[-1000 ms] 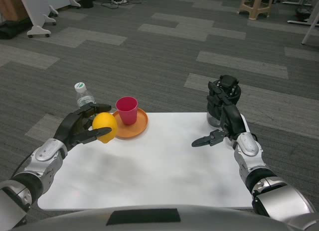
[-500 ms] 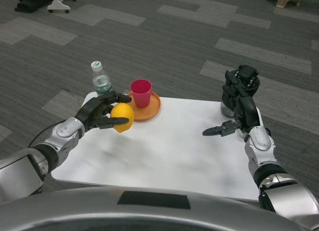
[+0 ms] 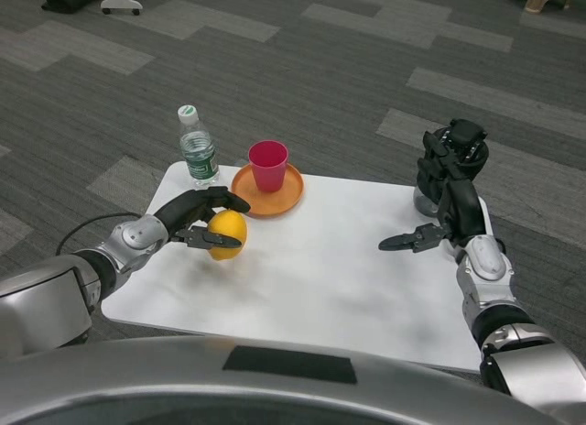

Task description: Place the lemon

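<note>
Left hand [image 3: 194, 216] is clutching the lemon [image 3: 226, 234], fingers wrapped over it, just short of the orange plate [image 3: 267, 189]. Right hand [image 3: 438, 225] is hovering empty, fingers spread.

No readable text anywhere; water bottle [image 3: 196, 155] label too small to make out.

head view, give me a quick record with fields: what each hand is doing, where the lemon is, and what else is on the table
left hand: left hand grips the lemon from its left side
lemon: yellow, near the table's left edge, in front of the orange plate
right hand: right hand holds nothing, fingers apart, over the table's right edge
orange plate: orange plate at the back left, with the pink cup upright on it
water bottle: water bottle upright, left of the plate
table: white table
</note>
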`<action>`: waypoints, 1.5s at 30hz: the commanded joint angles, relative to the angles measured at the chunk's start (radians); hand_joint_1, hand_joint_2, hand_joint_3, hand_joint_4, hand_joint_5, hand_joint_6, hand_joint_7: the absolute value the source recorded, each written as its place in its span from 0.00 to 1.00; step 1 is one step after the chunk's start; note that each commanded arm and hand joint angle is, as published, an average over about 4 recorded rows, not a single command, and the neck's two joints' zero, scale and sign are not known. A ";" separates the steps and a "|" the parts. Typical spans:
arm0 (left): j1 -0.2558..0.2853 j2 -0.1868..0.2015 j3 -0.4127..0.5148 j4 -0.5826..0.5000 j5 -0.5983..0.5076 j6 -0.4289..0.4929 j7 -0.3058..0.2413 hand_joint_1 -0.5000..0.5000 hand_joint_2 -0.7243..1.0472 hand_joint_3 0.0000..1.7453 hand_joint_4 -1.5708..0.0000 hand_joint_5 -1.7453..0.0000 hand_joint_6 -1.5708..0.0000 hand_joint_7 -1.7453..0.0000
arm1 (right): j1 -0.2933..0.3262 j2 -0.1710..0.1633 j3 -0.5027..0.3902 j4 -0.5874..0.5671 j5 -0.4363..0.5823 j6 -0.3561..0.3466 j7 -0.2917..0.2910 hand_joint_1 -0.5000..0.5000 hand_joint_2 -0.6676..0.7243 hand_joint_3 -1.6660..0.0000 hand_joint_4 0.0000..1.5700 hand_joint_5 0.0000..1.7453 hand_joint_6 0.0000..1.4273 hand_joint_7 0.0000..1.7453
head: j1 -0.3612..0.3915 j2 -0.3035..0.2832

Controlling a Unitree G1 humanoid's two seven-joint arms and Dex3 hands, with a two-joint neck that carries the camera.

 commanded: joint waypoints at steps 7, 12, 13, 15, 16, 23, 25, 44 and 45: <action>-0.024 -0.006 0.004 0.012 0.151 0.033 0.055 1.00 0.98 0.04 0.16 0.00 0.55 0.48 | -0.025 -0.006 0.000 0.004 0.005 0.009 -0.004 0.42 0.55 0.86 0.00 0.22 0.00 0.00 | 0.003 0.002; -0.027 -0.006 0.006 0.012 0.184 0.059 0.066 1.00 1.00 0.05 0.24 0.00 0.64 0.55 | -0.025 -0.006 0.000 0.004 0.005 0.009 -0.004 0.42 0.55 0.86 0.00 0.22 0.00 0.00 | 0.006 0.003; -0.027 -0.006 0.008 0.012 0.182 0.069 0.067 1.00 1.00 0.05 0.32 0.00 0.69 0.61 | -0.025 -0.005 -0.001 0.004 0.005 0.009 -0.004 0.42 0.55 0.86 0.00 0.22 0.00 0.00 | 0.006 0.003; -0.026 -0.006 0.013 0.013 0.172 0.088 0.068 1.00 1.00 0.05 0.51 0.01 0.78 0.73 | -0.025 -0.004 -0.001 0.005 0.005 0.009 -0.004 0.42 0.55 0.86 0.00 0.22 0.00 0.00 | 0.006 0.004; -0.026 -0.007 0.014 0.016 0.153 0.096 0.071 1.00 1.00 0.05 0.63 0.06 0.82 0.81 | -0.025 -0.004 -0.001 0.006 0.005 0.009 -0.004 0.42 0.55 0.86 0.00 0.22 0.00 0.00 | 0.006 0.004; -0.024 -0.007 0.000 0.034 0.044 0.115 0.095 1.00 1.00 0.05 1.00 0.66 0.93 1.00 | -0.025 -0.003 -0.001 0.007 0.005 0.009 -0.007 0.42 0.55 0.86 0.00 0.22 0.00 0.00 | 0.005 0.010; -0.024 -0.007 -0.002 0.034 0.039 0.115 0.095 1.00 1.00 0.05 1.00 0.74 0.93 1.00 | -0.025 -0.003 -0.001 0.007 0.005 0.009 -0.007 0.42 0.55 0.86 0.00 0.22 0.00 0.00 | 0.005 0.010; -0.002 -0.006 0.008 0.047 -0.132 0.069 0.084 1.00 1.00 0.05 1.00 0.84 0.92 1.00 | -0.025 -0.002 -0.002 0.008 0.005 0.009 -0.007 0.42 0.55 0.86 0.00 0.22 0.00 0.00 | 0.002 0.018; 0.003 -0.005 0.007 0.046 -0.185 0.047 0.080 1.00 1.00 0.05 1.00 0.85 0.92 1.00 | -0.024 -0.002 -0.002 0.009 0.005 0.009 -0.007 0.42 0.55 0.86 0.00 0.22 0.00 0.00 | 0.001 0.021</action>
